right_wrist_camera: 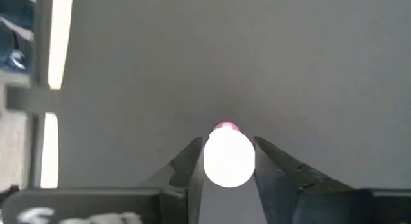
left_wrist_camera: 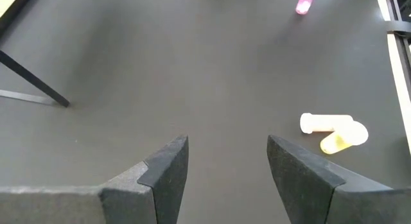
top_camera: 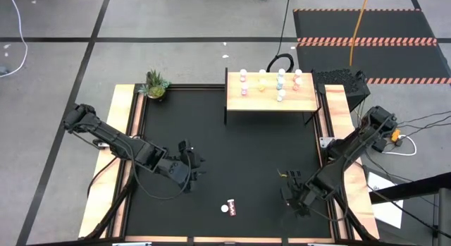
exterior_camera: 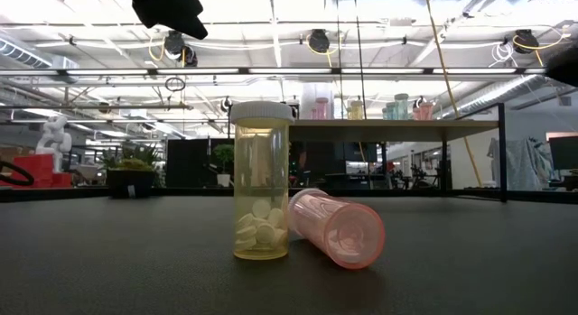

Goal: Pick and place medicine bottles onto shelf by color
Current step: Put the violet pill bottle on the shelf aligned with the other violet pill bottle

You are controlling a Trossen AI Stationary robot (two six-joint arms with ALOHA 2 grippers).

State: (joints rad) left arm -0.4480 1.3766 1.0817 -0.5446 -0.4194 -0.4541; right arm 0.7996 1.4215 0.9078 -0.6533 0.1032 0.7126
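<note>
My right gripper (top_camera: 293, 192) is over the near right of the black table, shut on a pink medicine bottle with a white cap (right_wrist_camera: 229, 157). My left gripper (top_camera: 191, 168) is open and empty over the table's near left, and its fingers (left_wrist_camera: 168, 172) stand apart over bare tabletop. A yellow bottle (exterior_camera: 262, 184) stands upright on its base near the table's near edge. A pink bottle (exterior_camera: 339, 226) lies on its side against it. The light-wood shelf (top_camera: 271, 99) stands at the far edge with several bottles (top_camera: 280, 84) on top. My right gripper holds the pink bottle between its two fingers, one on each side just below the round white cap (right_wrist_camera: 229, 157). The fingers (right_wrist_camera: 276, 161) point down along the bottle, whose cap faces the wrist camera. Only a sliver of pink body (right_wrist_camera: 226, 127) shows; whether its base is on the table is hidden.
A small green potted plant (top_camera: 156, 84) stands at the table's far left corner. The two loose bottles (top_camera: 228, 207) are between the two grippers, near the near edge. The wooden side rails (top_camera: 125, 133) border the black top. Bare tabletop lies between the grippers and the shelf.
</note>
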